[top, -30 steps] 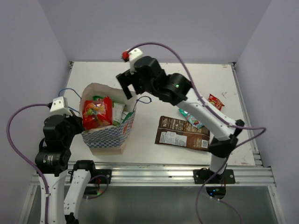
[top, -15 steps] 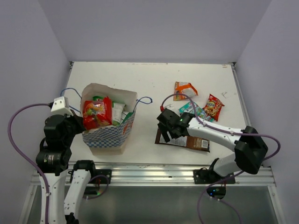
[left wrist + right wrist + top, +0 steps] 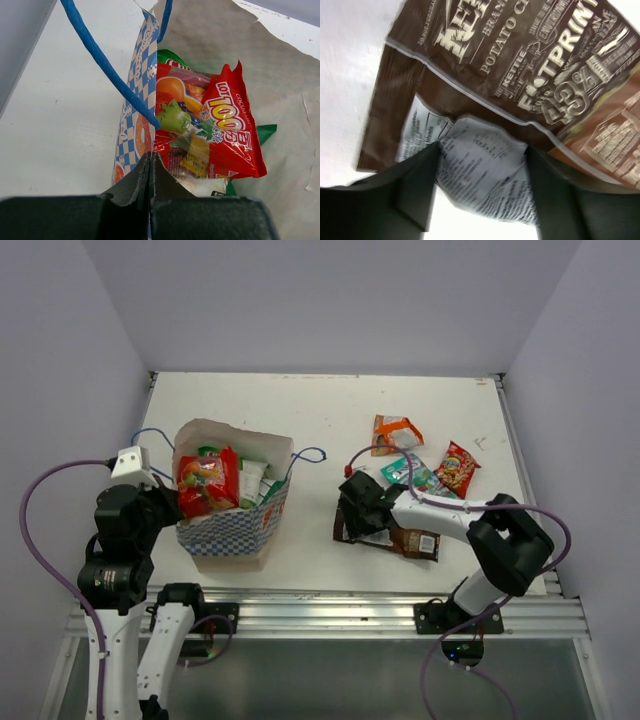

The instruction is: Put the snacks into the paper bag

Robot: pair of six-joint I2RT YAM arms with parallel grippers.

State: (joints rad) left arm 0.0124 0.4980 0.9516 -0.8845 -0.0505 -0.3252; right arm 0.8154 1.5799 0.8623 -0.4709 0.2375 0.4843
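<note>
The right hand (image 3: 359,524) rests on the brown bag (image 3: 416,540), well apart from the paper bag (image 3: 236,531).

— What do we have on the worktop (image 3: 300,405)?
— We see a pale, flat surface. On our left side stands the paper bag (image 3: 235,530), upright, with its mouth open.
— And to our right?
— The brown bag (image 3: 405,537) lies near the front edge, one end rumpled. Behind it we find a teal packet (image 3: 418,478) just beside a red packet (image 3: 458,468). An orange packet (image 3: 395,430) lies further back, apart from both.
</note>
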